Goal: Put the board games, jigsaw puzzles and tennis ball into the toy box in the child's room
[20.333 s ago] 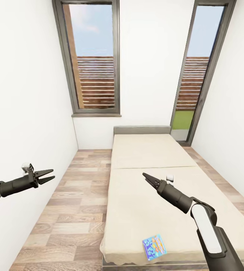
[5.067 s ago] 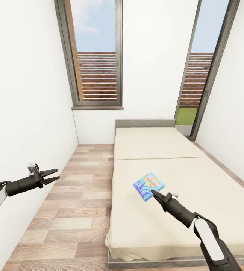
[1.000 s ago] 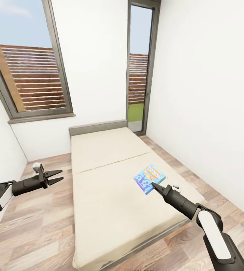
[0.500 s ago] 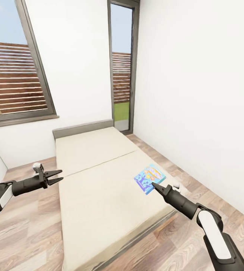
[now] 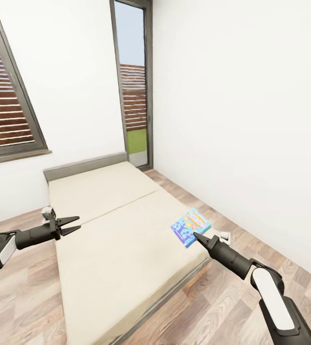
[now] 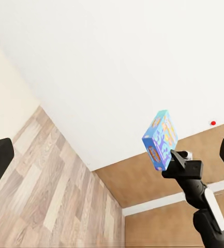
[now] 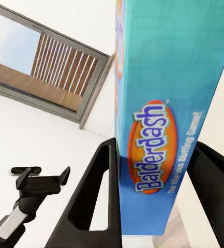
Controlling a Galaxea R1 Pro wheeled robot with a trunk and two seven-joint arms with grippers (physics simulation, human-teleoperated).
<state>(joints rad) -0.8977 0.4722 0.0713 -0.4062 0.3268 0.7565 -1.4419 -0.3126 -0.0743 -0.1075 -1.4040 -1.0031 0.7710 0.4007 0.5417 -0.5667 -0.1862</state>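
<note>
White-walled bedroom, bed (image 5: 112, 230) below. Blue game box (image 5: 190, 227) up in air, clamped by right tool (image 5: 197, 235) at lower edge. Left tool (image 5: 74, 223) spread, empty. Probably light, stiff, slick; edge grip fine.

We see white walls (image 5: 241, 96), a plank floor (image 5: 251, 239), two dark-framed windows (image 5: 135, 86) and a beige bed (image 5: 112, 230).

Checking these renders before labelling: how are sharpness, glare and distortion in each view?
Head view: even light, no glare, window frames lean from wide-angle distortion. Left wrist view: sharp, the blue board game clear in the right gripper. Right wrist view: the box's close-up lettering slightly soft.
</note>
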